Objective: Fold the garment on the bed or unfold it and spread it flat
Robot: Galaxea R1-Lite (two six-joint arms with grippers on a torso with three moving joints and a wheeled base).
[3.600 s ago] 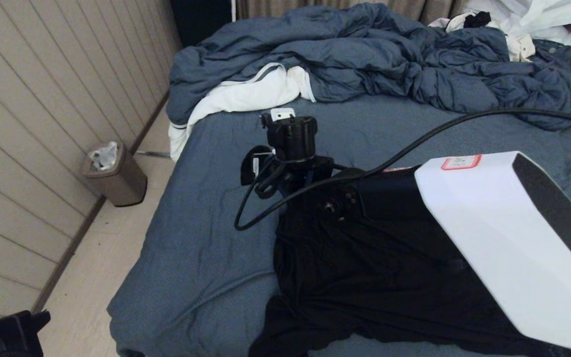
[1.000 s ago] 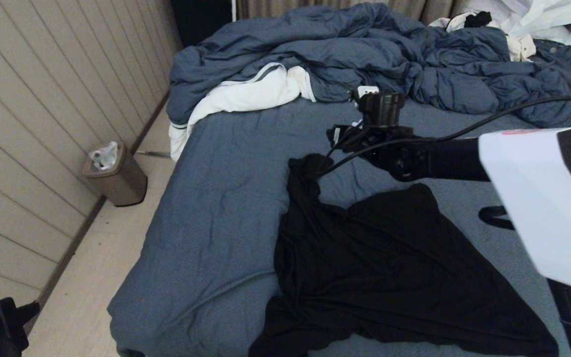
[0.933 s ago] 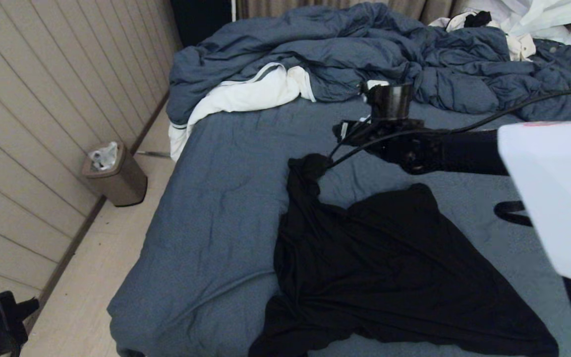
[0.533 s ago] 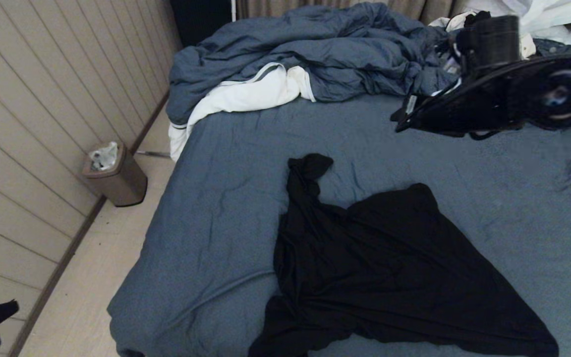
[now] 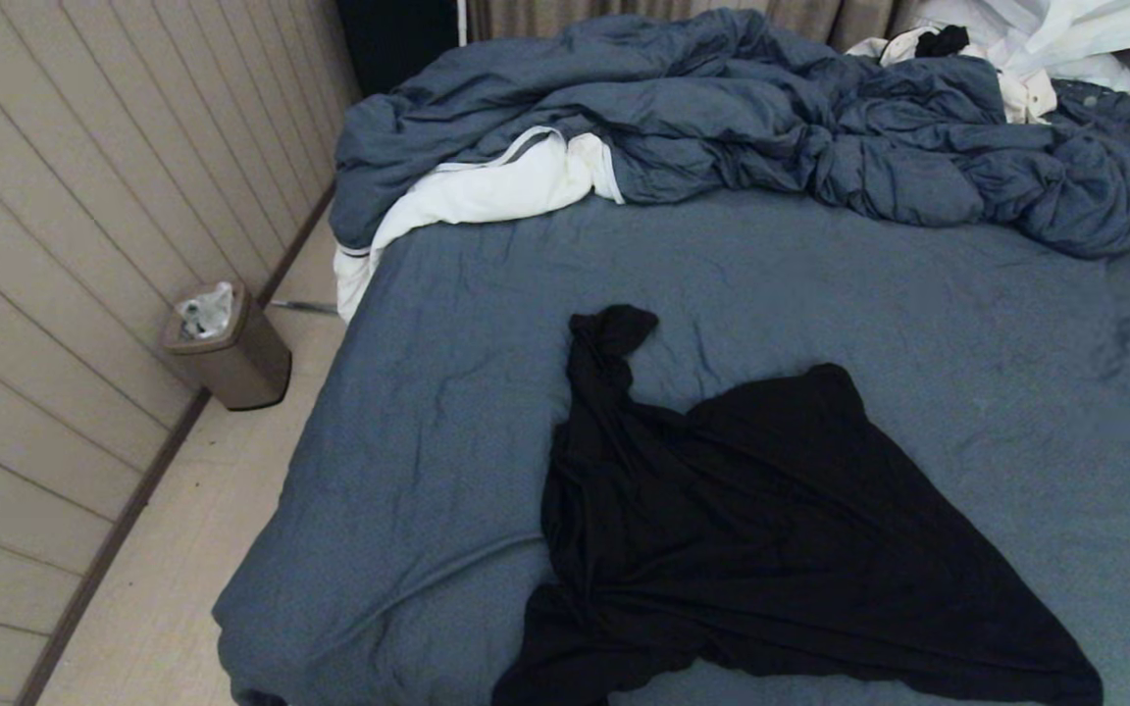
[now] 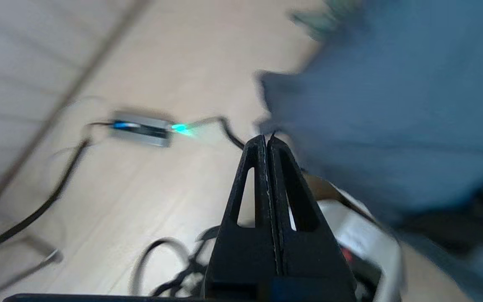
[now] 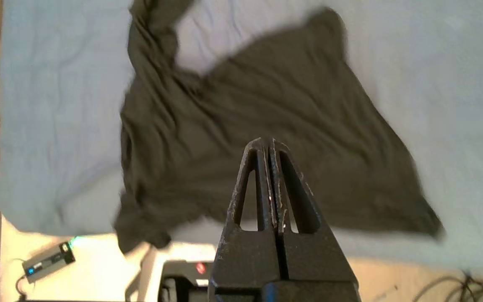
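Garment (image 5: 761,529): black, rumpled, long axis diagonal, twisted end toward bed's (image 5: 428,412) head, wide tail toward near right corner.
Left gripper (image 6: 266,144): closed, empty, over the floor.
Right gripper (image 7: 269,147): closed, empty, above garment.

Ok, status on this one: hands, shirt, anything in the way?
Left hand shut, empty, over the floor. Right hand shut, empty, above the shirt. Shirt spread, rumpled, on the bed. Nothing on it.

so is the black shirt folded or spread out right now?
Partly spread, not flat. The garment lies open in a rough triangle on the bed, wrinkled, with one corner bunched into a twisted strip toward the duvet. No claw touches it.
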